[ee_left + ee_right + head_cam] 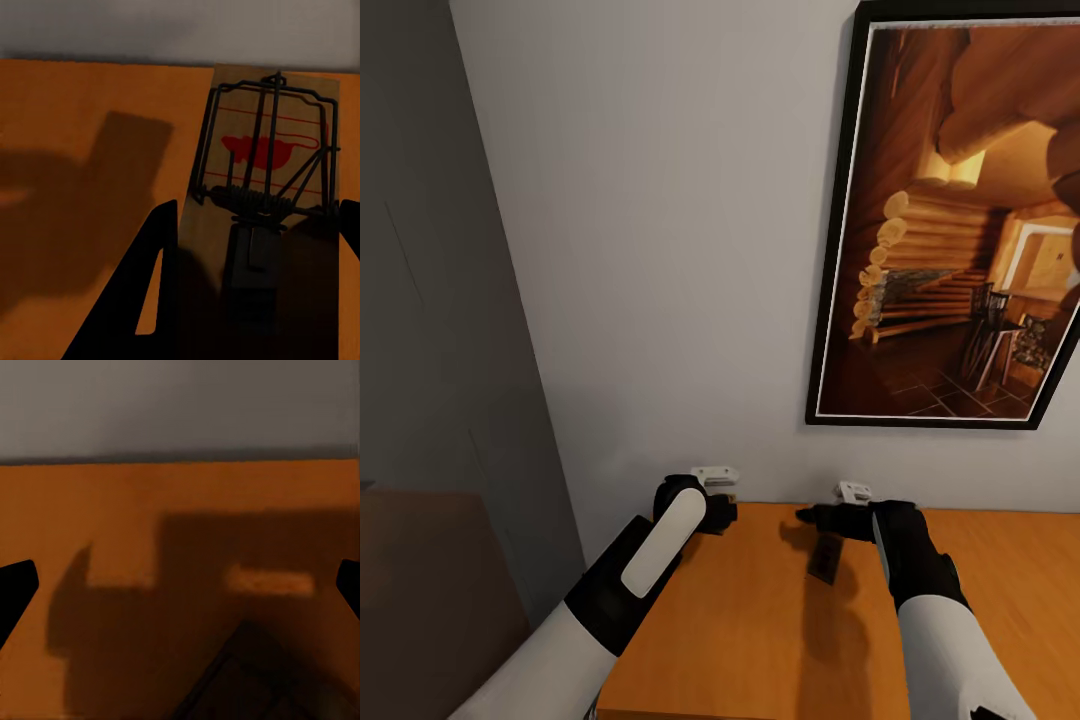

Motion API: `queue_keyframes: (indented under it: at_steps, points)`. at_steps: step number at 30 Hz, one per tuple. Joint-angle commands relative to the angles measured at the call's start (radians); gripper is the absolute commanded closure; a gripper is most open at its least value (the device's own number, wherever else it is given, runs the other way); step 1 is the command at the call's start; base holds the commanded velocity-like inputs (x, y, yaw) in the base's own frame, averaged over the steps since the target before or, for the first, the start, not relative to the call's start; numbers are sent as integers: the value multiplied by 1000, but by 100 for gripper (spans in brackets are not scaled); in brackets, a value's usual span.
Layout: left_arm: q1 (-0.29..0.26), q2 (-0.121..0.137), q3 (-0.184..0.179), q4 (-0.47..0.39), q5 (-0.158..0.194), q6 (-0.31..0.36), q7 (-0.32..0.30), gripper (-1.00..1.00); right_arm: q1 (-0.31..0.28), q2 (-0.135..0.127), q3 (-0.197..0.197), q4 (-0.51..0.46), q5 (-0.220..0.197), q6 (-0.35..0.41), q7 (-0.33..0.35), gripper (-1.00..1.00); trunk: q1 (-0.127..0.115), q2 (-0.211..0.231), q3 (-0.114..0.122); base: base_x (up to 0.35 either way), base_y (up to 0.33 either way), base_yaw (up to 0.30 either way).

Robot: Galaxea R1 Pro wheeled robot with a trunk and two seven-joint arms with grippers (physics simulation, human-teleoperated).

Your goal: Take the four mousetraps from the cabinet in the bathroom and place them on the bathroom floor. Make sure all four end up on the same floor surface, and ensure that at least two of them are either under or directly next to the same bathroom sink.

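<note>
The cabinet's (760,630) flat orange-brown top lies under both arms, against the wall. My left gripper (725,512) is over its back edge. In the left wrist view its black fingers (154,300) press both long sides of a mousetrap (262,150), a wooden slab with a wire spring bar and a red mouse print, so the left gripper (260,206) is shut on it. My right gripper (808,516) hovers open, with its fingertips (15,592) far apart. Another mousetrap (825,558) lies dark on the cabinet top just below it, its corner (247,675) partly seen in the right wrist view.
A large black-framed picture (950,210) of a log interior hangs on the pale wall above the cabinet's right side. Two small white parts of my grippers show just above the cabinet top. A dark grey panel (440,300) stands at the left, past the cabinet's left edge.
</note>
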Motion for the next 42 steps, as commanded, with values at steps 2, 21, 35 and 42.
queue_keyframes:
  at_steps: [2, 21, 35, 42]
  points:
    - [-1, 0, 1, 0, 7, 4, 12, 100, 0, 3, -8, -3, 12, 32, 7, -100, 0, -1, -2, 0, 0, 0]
    - [3, 0, 5, 6, 5, -49, 9, 100, 17, 35, -44, -89, 15, 56, 22, -100, 0, -1, -2, 0, 0, 0]
    - [3, 0, 2, 27, 2, -110, 10, 100, -48, 12, 18, -56, 23, 52, 16, -100, 0, -1, -2, 0, 0, 0]
    - [3, 0, 1, 59, 4, -113, 10, 100, -48, 12, 22, -95, 58, 91, 18, -100, 0, -1, -2, 0, 0, 0]
